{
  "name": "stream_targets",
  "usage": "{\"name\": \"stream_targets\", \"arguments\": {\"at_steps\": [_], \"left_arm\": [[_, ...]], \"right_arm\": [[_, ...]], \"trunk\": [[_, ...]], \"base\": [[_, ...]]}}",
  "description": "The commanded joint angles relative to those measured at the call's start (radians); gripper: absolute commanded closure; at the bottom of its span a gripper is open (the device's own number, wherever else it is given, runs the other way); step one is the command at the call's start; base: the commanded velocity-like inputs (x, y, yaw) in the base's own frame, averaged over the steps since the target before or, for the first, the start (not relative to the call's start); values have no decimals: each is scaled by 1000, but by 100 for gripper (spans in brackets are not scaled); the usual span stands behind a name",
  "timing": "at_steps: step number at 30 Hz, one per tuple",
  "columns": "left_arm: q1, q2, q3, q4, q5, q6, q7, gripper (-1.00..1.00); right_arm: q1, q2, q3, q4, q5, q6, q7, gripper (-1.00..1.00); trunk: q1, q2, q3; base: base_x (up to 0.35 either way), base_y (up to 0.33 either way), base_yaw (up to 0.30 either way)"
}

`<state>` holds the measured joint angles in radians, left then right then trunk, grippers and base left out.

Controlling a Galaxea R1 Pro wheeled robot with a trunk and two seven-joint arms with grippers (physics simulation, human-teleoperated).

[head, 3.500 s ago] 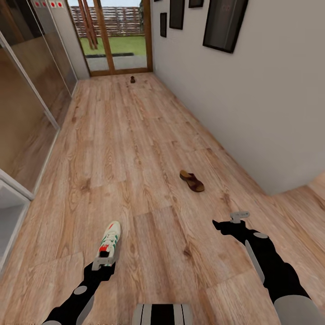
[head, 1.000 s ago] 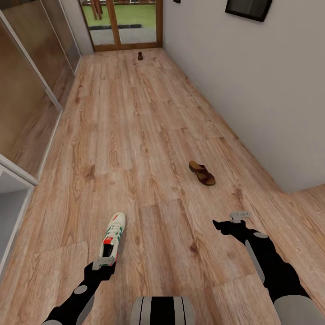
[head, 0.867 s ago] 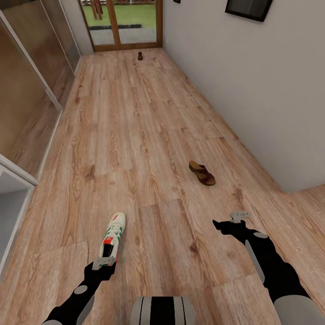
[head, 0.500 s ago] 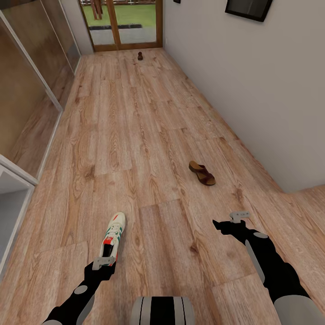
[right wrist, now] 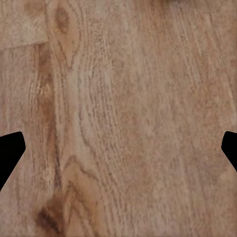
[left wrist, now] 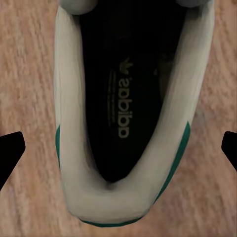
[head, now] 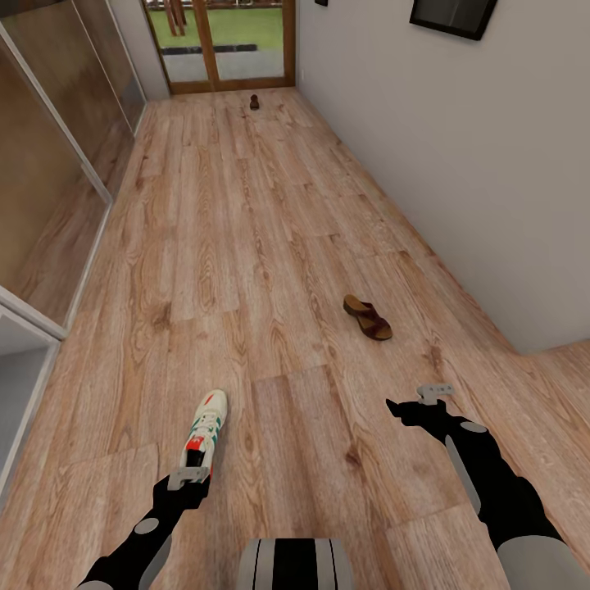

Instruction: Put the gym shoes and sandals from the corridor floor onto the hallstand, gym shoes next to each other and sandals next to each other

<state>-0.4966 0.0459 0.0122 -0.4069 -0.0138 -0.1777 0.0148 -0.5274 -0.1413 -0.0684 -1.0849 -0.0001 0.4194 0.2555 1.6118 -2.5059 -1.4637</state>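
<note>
Directly above the gym shoe (head: 204, 431) hangs the left claw (head: 188, 476), open.

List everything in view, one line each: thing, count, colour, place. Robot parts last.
Gym shoe: 1, cream-white with teal stripes and a red-orange patch, on the floor just ahead of the left gripper; its heel opening faces the left wrist camera.
Sandal: 1, brown, on the floor ahead of the right arm.
Small dark brown object: 1, far end of the corridor by the door; too small to name for certain.
Corridor floor: light brown wood planks.
Glazed door: wood-framed, at the far end.
Wall: pale grey, right side, with 1 dark framed picture.
Glass panels: left side.
Left gripper: open, at the shoe's heel.
Right gripper: open, above bare floor.
</note>
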Motion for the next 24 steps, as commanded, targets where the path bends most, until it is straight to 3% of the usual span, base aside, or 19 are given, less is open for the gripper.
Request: {"name": "stream_targets", "arguments": {"at_steps": [1, 24], "left_arm": [[0, 0, 1, 1, -2, -3, 1, -100], [1, -1, 0, 0, -1, -7, 1, -100]], "right_arm": [[0, 0, -2, -1, 0, 5, 5, -100], [0, 0, -2, -1, 1, 5, 5, -100]], "trunk": [[0, 0, -1], [0, 0, -7]], "base": [[12, 0, 0], [2, 0, 0]]}}
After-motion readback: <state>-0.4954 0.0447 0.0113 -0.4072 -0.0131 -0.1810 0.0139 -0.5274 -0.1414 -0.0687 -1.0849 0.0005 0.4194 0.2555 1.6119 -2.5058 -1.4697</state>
